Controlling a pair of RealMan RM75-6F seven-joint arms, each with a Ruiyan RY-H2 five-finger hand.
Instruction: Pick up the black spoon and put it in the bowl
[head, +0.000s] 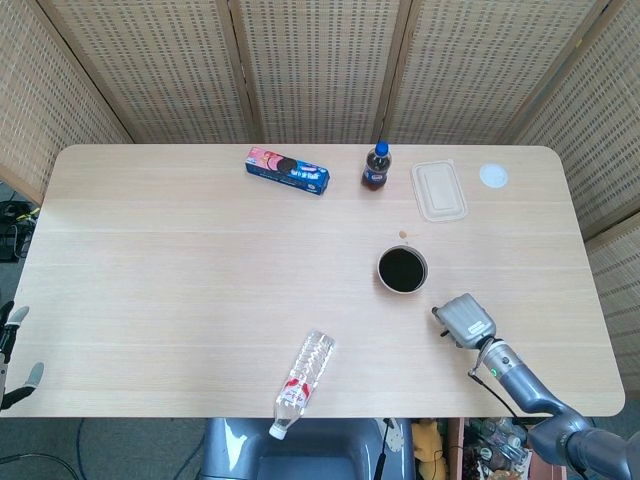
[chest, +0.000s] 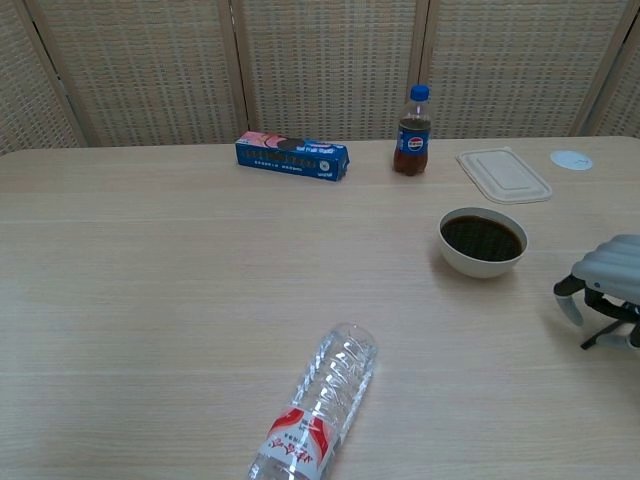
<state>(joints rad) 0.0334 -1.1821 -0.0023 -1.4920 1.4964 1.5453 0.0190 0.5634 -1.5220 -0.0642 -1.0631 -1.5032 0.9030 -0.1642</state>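
The white bowl (head: 402, 269) (chest: 483, 241) stands right of the table's middle, and its inside looks dark. The black handle of a spoon shows under my right hand. My right hand (head: 465, 320) (chest: 606, 284) hovers low over the table just right of and nearer than the bowl, palm down, with its fingers (chest: 568, 301) curled toward the tabletop. Its back hides most of what lies under it, and the chest view's edge cuts it off. My left hand (head: 14, 352) hangs off the table's near left corner with its fingers apart and nothing in them.
A clear water bottle (head: 302, 372) (chest: 318, 405) lies on its side near the front edge. At the back stand a blue biscuit box (head: 288, 170), a cola bottle (head: 376, 166), a beige lidded container (head: 440, 189) and a small white lid (head: 493, 176).
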